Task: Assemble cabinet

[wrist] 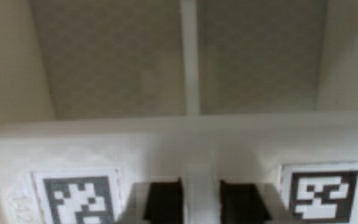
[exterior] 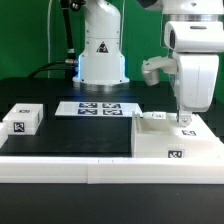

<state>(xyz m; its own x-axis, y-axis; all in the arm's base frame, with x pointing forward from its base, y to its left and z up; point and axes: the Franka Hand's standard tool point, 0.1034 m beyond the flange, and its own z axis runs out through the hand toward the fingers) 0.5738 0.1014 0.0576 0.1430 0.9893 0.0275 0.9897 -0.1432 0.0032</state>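
The cabinet (exterior: 160, 140), a white boxy case with a tag on its front, stands at the exterior view's right. My gripper (exterior: 183, 122) hangs straight down over its right part, fingertips at the top edge. In the wrist view the two black fingers (wrist: 162, 203) stand a little apart over the cabinet's white tagged face (wrist: 176, 150), with a thin white upright piece standing in the gap between them at my gripper (wrist: 204, 205). A tag sits on either side of the fingers. Beyond lies the cabinet's grey inside, split by a thin white ridge. A small white tagged block (exterior: 22, 121) lies at the far left.
The marker board (exterior: 100, 108) lies flat behind the middle of the black mat. A long white rail (exterior: 80, 168) runs along the front edge. The robot's base (exterior: 102, 55) stands at the back centre.
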